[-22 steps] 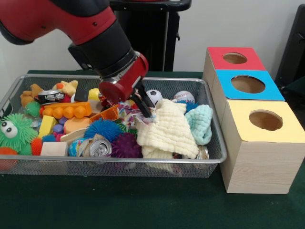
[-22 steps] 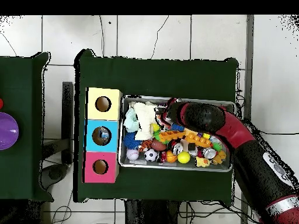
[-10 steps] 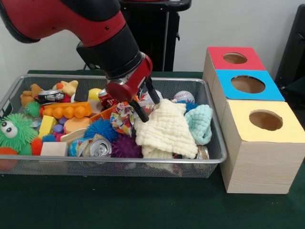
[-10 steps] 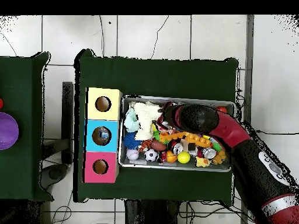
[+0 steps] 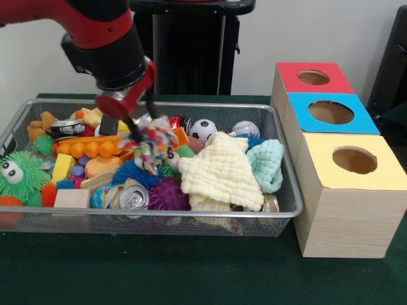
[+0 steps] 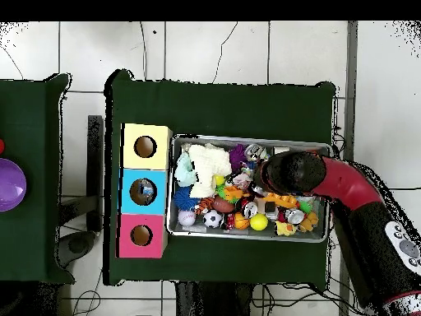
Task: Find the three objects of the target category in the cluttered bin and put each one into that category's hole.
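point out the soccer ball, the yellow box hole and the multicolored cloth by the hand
soccer ball (image 5: 203, 129), front view, middle of its visible face
yellow box hole (image 5: 354, 160), front view, centre of the opening
multicolored cloth (image 5: 152, 141), front view, middle of the hanging bunch

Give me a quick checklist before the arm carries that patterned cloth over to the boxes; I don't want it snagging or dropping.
1. Grip on the multicoloured cloth: ok; it hangs from the gripper.
2. Cloth lifted free of the clutter: cannot tell; its lower end hangs close to the blue spiky ball.
3. Pale yellow cloth left behind in the wire bin: ok; it lies apart from the gripper.
4. Holes unobstructed: ok for the yellow box, blue box and red box.
5. Gripper near the boxes: not ok; it is over the bin's other half.
6. Which hole takes cloth: cannot tell.
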{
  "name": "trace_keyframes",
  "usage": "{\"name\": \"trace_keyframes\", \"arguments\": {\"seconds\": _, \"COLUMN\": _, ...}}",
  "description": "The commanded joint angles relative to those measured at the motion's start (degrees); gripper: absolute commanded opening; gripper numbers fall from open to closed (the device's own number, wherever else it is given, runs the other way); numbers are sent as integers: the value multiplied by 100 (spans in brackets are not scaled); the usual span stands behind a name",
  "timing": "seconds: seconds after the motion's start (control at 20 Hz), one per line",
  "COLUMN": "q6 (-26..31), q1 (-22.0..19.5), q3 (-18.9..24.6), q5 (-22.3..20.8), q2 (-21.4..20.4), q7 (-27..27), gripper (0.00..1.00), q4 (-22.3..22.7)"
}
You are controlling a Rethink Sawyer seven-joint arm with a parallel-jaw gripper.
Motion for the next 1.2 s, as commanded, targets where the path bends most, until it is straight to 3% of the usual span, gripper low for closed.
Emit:
{"name": "trace_keyframes", "arguments": {"seconds": 0.05, "q6": 1039, "q1": 60, "q3": -719, "q5": -1257, "q2": -124, "q7": -312, "gripper": 100, "q4": -1214}}
{"name": "trace_keyframes", "arguments": {"seconds": 0.35, "q6": 989, "q1": 12, "q3": -416, "q5": -1389, "q2": 109, "q7": -417, "gripper": 100, "q4": -1406}}
{"name": "trace_keyframes", "arguments": {"seconds": 0.55, "q6": 966, "q1": -121, "q3": -160, "q5": -1383, "q2": 192, "q7": -877, "gripper": 100, "q4": -1471}}
{"name": "trace_keyframes", "arguments": {"seconds": 1.0, "q6": 744, "q1": -104, "q3": -33, "q5": -1364, "q2": 418, "q7": -926, "gripper": 100, "q4": -1670}}
{"name": "trace_keyframes", "arguments": {"seconds": 1.2, "q6": 667, "q1": -74, "q3": -67, "q5": -1471, "q2": 595, "q7": -963, "gripper": 100, "q4": -1970}}
